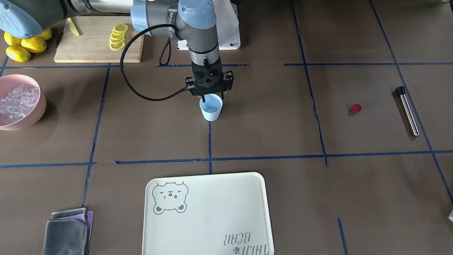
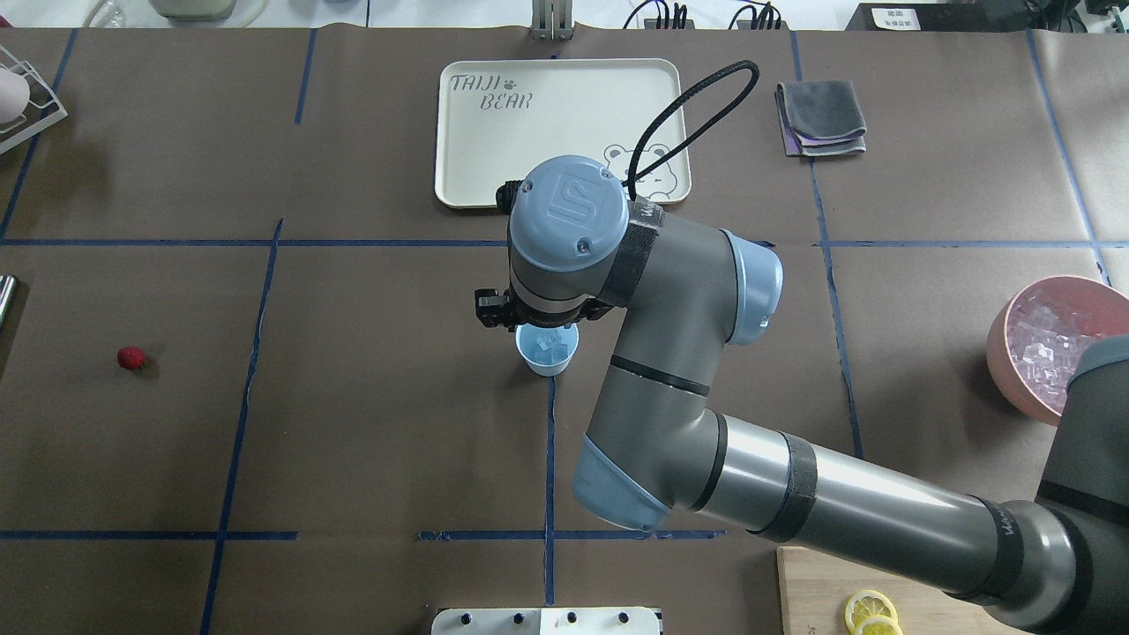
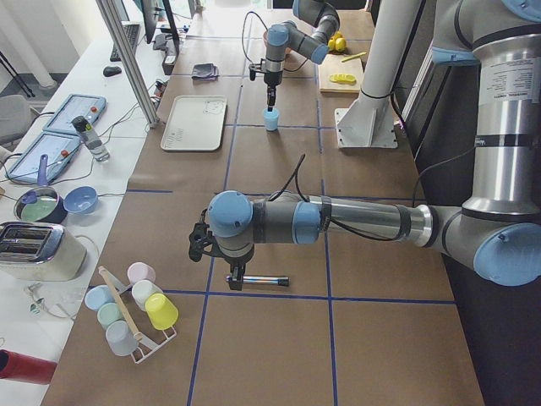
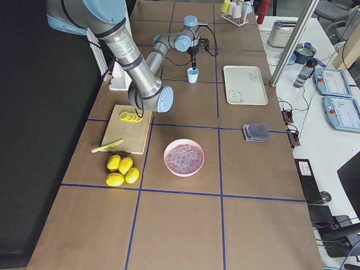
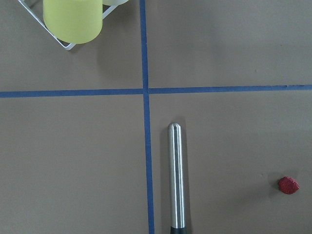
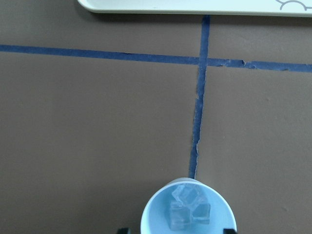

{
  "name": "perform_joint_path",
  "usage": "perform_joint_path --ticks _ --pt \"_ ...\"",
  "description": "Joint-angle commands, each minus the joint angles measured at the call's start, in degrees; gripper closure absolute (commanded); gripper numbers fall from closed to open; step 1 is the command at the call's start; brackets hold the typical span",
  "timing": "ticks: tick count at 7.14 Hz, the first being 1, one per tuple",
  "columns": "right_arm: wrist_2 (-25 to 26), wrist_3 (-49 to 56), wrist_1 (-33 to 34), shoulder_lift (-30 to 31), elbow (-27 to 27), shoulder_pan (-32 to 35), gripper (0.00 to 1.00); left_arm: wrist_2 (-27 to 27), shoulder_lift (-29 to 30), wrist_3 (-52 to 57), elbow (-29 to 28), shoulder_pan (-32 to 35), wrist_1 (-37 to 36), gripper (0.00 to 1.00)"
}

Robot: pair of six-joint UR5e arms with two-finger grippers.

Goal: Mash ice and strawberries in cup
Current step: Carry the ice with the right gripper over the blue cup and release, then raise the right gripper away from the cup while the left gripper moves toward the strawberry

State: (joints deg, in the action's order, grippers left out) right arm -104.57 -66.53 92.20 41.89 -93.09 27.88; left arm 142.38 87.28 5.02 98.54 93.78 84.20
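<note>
Brown paper is laid over the table (image 1: 276, 117) & marked into squares by blue tape lines (image 1: 159, 161); a white bench (image 3: 84, 80) w/ a toaster (image 3: 30, 249) is seen beside it; the cup (image 1: 211, 109), smooth pale-blue plastic, is stood upright near the middle; clear glassy ice (image 6: 187, 207) cubes are held inside; the right gripper (image 1: 212, 95) is hung just over its rim, jaws spread wide, nothing gripped; the strawberry (image 1: 356, 108), small, red & bumpy, is seen well apart, near a shiny round metal rod (image 1: 407, 111); the left gripper (image 3: 237, 277) is seen by that rod; whether it's spread or pinched can't be told.
</note>
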Motion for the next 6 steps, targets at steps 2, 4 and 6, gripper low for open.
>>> perform_joint_path --ticks 2,4,6 --pt "0.1 -0.2 3.4 0.0 -2.3 1.6 0.01 -0.5 0.2 -1.0 1.4 -2.7 0.7 0.0" --pt "-1.2 1.5 6.8 2.2 -6.7 7.2 0.01 -0.6 -1.7 -11.2 2.4 -7.6 11.2 0.0" --pt "-10.5 12.0 6.7 9.2 -11.6 17.1 0.01 -5.1 -5.1 -30.9 2.4 -16.0 29.1 0.0"
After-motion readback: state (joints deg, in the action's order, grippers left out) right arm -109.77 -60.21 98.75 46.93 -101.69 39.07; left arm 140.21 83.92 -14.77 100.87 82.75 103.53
